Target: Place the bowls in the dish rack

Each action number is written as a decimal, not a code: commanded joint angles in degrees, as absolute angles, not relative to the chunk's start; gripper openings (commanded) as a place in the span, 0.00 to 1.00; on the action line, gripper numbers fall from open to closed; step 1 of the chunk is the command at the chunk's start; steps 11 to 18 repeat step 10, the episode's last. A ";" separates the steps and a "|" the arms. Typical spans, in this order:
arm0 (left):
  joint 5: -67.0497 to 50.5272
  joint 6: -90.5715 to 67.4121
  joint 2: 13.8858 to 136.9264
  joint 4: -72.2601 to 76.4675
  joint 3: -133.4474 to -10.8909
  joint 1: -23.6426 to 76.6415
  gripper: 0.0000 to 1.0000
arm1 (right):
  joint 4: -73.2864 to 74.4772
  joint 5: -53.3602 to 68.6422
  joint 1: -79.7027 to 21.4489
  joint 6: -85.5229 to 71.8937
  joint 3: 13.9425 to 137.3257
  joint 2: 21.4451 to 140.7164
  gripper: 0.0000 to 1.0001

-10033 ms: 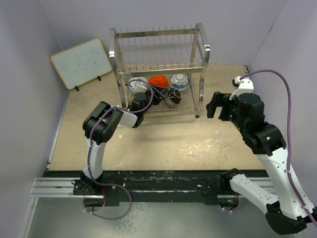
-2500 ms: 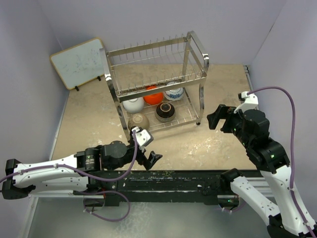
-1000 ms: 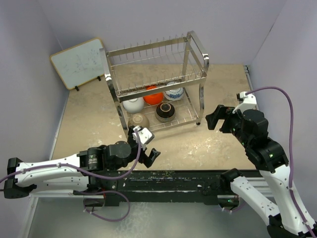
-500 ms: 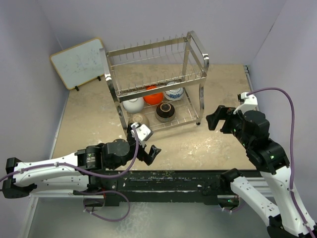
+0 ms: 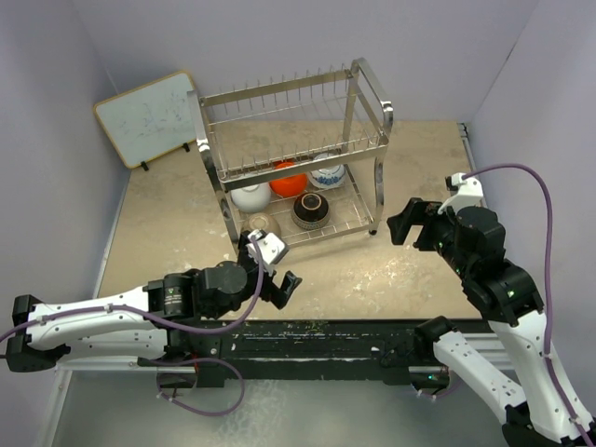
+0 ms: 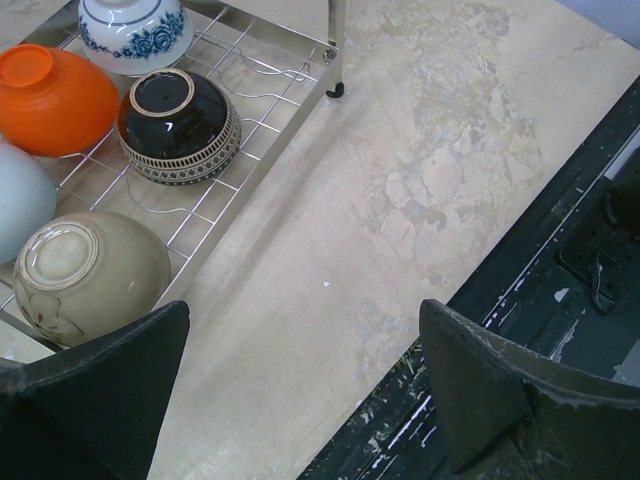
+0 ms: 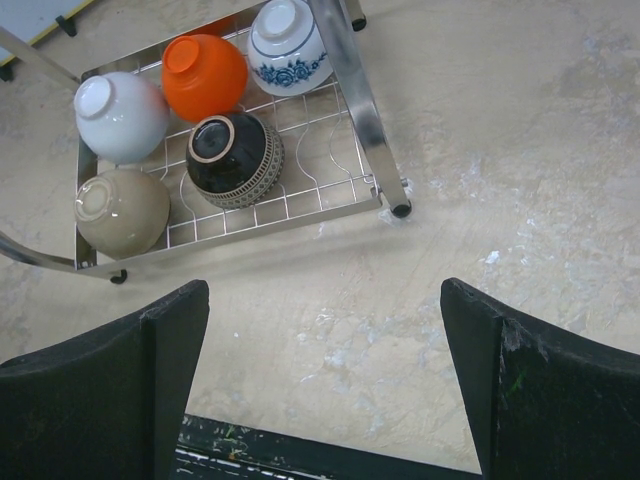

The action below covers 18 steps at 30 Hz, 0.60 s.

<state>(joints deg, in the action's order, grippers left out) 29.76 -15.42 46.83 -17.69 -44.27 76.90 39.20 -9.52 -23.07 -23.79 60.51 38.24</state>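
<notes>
Seemingly finished — the bowls [image 7: 235, 155] sit inside the dish rack [image 7: 360, 100]; left gripper [image 6: 300, 320] and right gripper [image 7: 322, 300] hang agape, empty, near it — just retreat.

Lab cell: bare walls [image 5: 279, 33], mounting rail [image 5: 98, 352]

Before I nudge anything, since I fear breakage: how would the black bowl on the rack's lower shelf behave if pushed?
The black bowl looks glossy and rigid, probably glazed ceramic: likely brittle, slick to pinch. Resting foot-up on the dish rack, on its wire grid, it seems stable, likelier to slide than roll.
</notes>
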 commanded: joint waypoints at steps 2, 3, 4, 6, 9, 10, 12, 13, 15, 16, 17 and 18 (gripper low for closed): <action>31.92 -15.28 47.40 -16.09 -46.47 77.08 0.99 | 37.81 -10.02 -22.84 -23.20 62.11 38.36 0.99; 32.24 -15.48 47.81 -16.45 -46.61 77.06 0.99 | 37.81 -10.02 -22.85 -23.20 62.01 38.34 0.99; 32.64 -15.78 48.47 -17.09 -46.82 77.09 0.99 | 37.73 -10.02 -22.80 -23.25 61.85 38.40 0.99; 33.13 -16.69 49.92 -18.77 -47.65 77.12 0.99 | 37.41 -9.91 -22.85 -23.37 61.58 38.35 0.99; 34.32 -17.83 51.76 -20.21 -48.52 77.08 0.99 | 37.27 -9.76 -22.85 -23.38 61.44 38.60 0.99; 34.59 -18.07 51.84 -20.32 -48.66 77.08 0.99 | 37.27 -9.76 -22.85 -23.38 61.44 38.66 0.99; 34.59 -18.07 51.84 -20.32 -48.66 77.08 0.99 | 37.27 -9.76 -22.85 -23.38 61.44 38.66 0.99; 34.59 -18.07 51.84 -20.32 -48.66 77.08 0.99 | 37.27 -9.76 -22.85 -23.38 61.44 38.66 0.99; 34.59 -18.07 51.84 -20.32 -48.66 77.08 0.99 | 37.27 -9.76 -22.85 -23.38 61.44 38.66 0.99; 34.59 -18.07 51.84 -20.32 -48.66 77.08 0.99 | 37.27 -9.76 -22.85 -23.38 61.44 38.66 0.99; 34.59 -18.07 51.84 -20.32 -48.66 77.08 0.99 | 37.27 -9.76 -22.85 -23.38 61.44 38.66 0.99; 34.59 -18.07 51.84 -20.32 -48.66 77.08 0.99 | 37.27 -9.76 -22.85 -23.38 61.44 38.66 0.99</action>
